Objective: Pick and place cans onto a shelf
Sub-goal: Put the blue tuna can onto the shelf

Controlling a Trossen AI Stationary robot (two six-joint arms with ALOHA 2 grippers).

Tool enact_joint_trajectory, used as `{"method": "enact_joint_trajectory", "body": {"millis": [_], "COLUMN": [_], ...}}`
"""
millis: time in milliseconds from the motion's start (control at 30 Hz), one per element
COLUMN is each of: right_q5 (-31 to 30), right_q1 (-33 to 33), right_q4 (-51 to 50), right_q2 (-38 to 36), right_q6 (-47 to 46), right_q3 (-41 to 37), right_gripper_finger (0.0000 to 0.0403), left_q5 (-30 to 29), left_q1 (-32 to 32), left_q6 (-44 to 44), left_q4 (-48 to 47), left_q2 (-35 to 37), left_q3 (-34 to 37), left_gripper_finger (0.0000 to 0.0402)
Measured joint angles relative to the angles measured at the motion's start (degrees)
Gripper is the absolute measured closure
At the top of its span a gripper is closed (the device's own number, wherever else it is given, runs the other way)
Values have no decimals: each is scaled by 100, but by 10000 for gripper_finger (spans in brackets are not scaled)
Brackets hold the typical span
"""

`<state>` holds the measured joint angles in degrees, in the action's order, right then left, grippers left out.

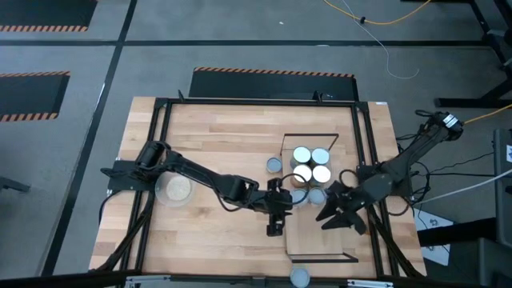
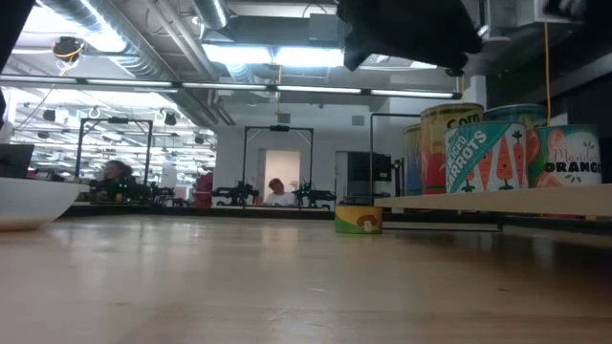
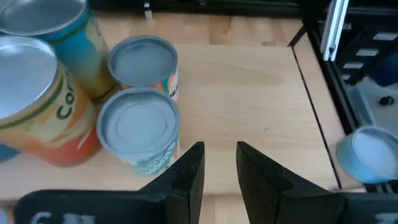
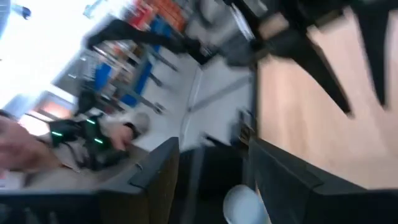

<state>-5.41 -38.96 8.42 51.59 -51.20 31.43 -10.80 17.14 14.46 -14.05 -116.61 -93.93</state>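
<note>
shelf [image 1: 320,232]: pale board raised above the wood surface [image 1: 208,144]. cans [image 1: 311,164]: a cluster of shiny-topped and grey-topped ones stands at the shelf's far end; one grey-topped can [image 1: 274,165] just beside the shelf on the surface; another [image 1: 299,277] at the near edge. clear dish [image 1: 175,190]: by the left arm. left pincer [image 1: 277,218]: at the shelf's edge, fingers parted narrowly, grasping nothing. right pincer [image 1: 342,218]: over the shelf, spread wide, released.
</note>
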Motion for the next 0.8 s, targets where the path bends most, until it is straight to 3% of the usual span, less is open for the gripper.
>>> {"method": "enact_joint_trajectory", "body": {"millis": [167, 367, 533, 800], "right_q5": [-22, -214, -543, -528], "right_q1": [-129, -521, -944, -1435], "right_q4": [237, -274, -1274, -1786], "right_q2": [74, 700, 1658, 3317], "right_q6": [613, 1550, 1711, 1702], "right_q3": [618, 2084, 3325, 4754], "right_gripper_finger": [202, 202, 202, 202], "left_q5": [-120, -473, -751, -1040], "left_q1": [64, 257, 561, 985], "left_q6": [-56, -70, -70, -5], "left_q4": [-656, -1184, -1584, -1702], "left_q2": [336, 817, 1104, 1216], "left_q3": [3, -5, 2, 4], "left_gripper_finger": [316, 316, 315, 315]}}
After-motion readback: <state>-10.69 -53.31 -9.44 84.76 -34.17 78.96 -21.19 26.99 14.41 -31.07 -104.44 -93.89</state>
